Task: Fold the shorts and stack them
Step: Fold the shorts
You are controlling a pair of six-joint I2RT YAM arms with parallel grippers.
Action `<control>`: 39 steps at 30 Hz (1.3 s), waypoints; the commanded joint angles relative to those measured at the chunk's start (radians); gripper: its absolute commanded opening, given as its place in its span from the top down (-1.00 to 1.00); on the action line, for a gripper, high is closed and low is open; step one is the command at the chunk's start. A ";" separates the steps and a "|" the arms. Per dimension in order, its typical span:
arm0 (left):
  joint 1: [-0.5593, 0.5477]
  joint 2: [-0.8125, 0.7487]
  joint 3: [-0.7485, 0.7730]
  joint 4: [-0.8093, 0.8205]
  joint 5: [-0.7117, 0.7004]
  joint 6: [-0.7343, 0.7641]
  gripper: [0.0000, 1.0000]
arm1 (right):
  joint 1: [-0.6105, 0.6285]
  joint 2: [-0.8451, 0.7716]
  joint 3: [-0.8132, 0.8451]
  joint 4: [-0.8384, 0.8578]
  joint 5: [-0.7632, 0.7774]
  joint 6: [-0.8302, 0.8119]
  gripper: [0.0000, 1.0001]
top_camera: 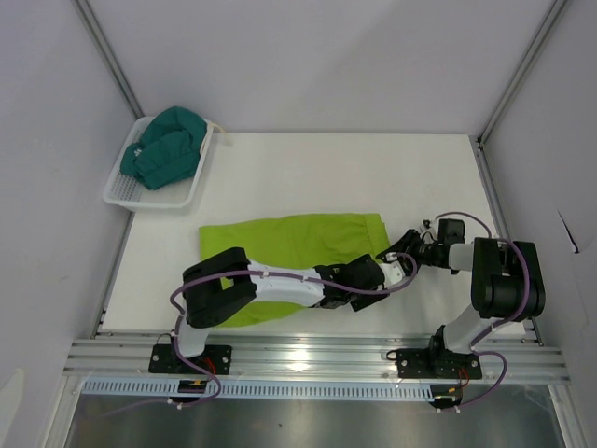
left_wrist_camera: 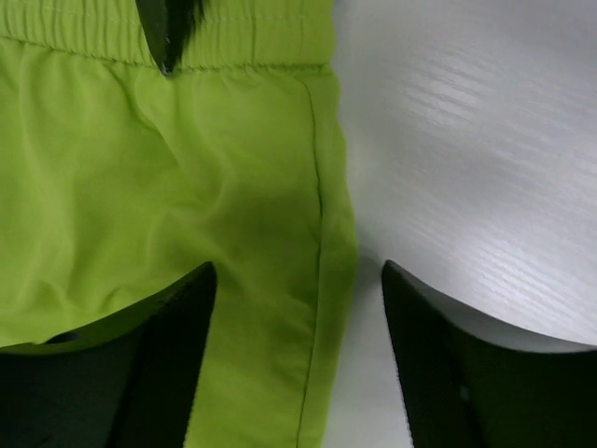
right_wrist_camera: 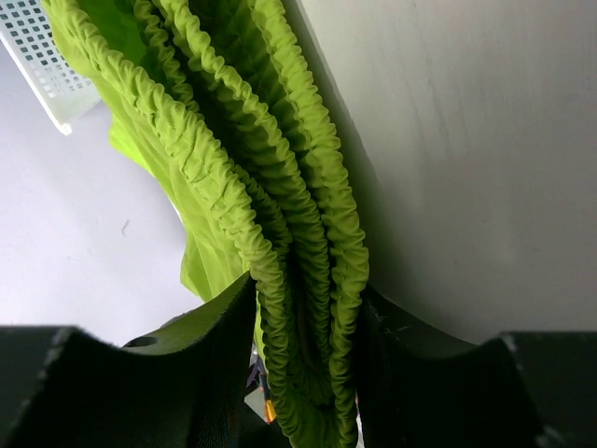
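Far left: white plastic mesh basket (top_camera: 119,191) at the far-left corner of the white table top (top_camera: 373,177). The dark teal fabric shorts (top_camera: 168,145) are bundled inside it, unfolded, not yet dealt with.

Centre: the lime green fabric shorts (top_camera: 289,238) are laid flat on the table, with the legs toward the left and the elastic waistband (left_wrist_camera: 233,37) at the right end. The near part is hidden under the left arm, which lies across it.

Left gripper (left_wrist_camera: 298,271): released. The fingers are spread astride the near side seam just short of the waistband, one finger over green cloth and the other over bare table. Nothing is held. Contact with the fabric cannot be judged.

Right gripper (right_wrist_camera: 308,299): clenched on the waistband at the shorts' right end, with several gathered layers of elastic pinched between the fingers.

Step in hand, as judged: first fold of the green pair, with one hold secured and the second being set up.

Next move, as judged: the left fingers need to be lowered and closed on the seam edge. Both holds would then be raised together and carried across evenly. Uneven lift would be expected to skew the fold or drag the legs.
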 commanded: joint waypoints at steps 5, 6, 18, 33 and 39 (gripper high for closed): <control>-0.005 0.081 0.071 0.007 -0.101 0.026 -0.08 | 0.009 -0.044 -0.016 0.025 -0.013 0.032 0.08; -0.005 0.086 0.075 0.005 -0.103 0.028 0.02 | 0.009 -0.044 -0.018 0.027 -0.013 0.035 0.08; -0.041 0.025 -0.032 0.088 -0.075 0.068 1.00 | 0.010 -0.024 -0.042 0.064 -0.034 0.051 -0.57; -0.090 -0.121 -0.210 0.277 -0.060 0.094 1.00 | 0.030 0.048 -0.042 0.153 -0.053 0.072 -0.69; -0.089 -0.144 -0.244 0.338 -0.078 0.104 1.00 | 0.062 0.076 -0.029 0.152 -0.048 0.034 -0.57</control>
